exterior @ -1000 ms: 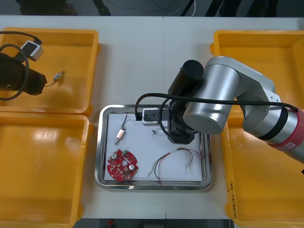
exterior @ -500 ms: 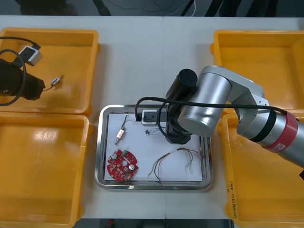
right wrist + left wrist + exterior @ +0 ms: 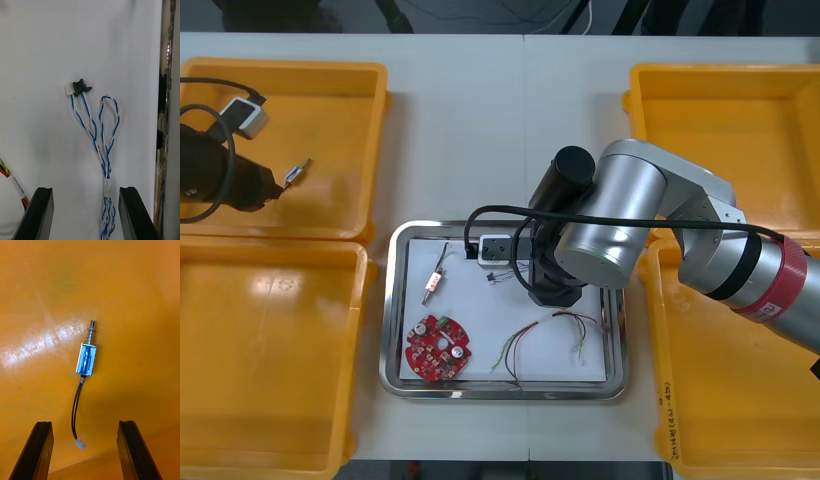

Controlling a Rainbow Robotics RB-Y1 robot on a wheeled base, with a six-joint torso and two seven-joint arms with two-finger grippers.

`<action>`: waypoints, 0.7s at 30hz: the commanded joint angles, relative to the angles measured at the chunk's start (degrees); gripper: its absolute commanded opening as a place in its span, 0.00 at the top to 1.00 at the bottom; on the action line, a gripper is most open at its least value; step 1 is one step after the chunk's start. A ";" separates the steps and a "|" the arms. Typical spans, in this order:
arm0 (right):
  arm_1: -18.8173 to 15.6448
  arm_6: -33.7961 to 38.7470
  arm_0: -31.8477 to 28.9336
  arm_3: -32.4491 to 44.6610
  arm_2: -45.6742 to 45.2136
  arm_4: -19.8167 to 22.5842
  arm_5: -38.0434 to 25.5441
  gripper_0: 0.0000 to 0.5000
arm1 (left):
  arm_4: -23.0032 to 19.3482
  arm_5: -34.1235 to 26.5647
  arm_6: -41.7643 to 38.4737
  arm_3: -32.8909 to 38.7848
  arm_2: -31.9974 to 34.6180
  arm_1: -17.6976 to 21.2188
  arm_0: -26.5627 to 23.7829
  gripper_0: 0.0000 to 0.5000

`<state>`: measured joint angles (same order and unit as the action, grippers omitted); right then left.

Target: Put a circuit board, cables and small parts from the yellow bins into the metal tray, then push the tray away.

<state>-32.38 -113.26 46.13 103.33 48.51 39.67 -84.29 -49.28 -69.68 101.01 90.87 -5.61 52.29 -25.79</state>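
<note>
The right gripper (image 3: pixel 85 189) hangs low over the tray (image 3: pixel 387 300), fingers wide apart and gripping nothing. The blue-white cable (image 3: pixel 99 138) lies loose on the white liner between them, the red-yellow cable (image 3: pixel 545 340) lies just beside, and the board (image 3: pixel 438 348) and a small metal part (image 3: pixel 434 282) lie farther left. The left gripper (image 3: pixel 84 423), equally wide and empty, hovers in the far left bin (image 3: pixel 330 75) over another small metal part (image 3: pixel 87 358), whose black leads trail toward its fingers.
</note>
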 commanded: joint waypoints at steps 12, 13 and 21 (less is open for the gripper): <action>0.83 10.34 -0.25 11.28 -8.70 3.92 -13.18 0.00 | 0.06 -13.47 -0.20 0.19 2.53 3.34 -7.88 0.00; 0.92 10.96 -0.25 11.89 -9.14 4.01 -13.97 0.00 | -0.03 -13.73 -0.20 -0.16 2.36 3.34 -8.32 0.00; 3.73 21.15 1.77 15.85 -16.87 4.27 -25.71 0.00 | -0.82 -14.87 0.32 -6.76 -0.98 2.29 -14.56 0.00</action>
<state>-30.97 -96.99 46.19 116.92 36.09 43.58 -108.33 -49.70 -84.01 101.01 85.84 -5.28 52.86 -35.81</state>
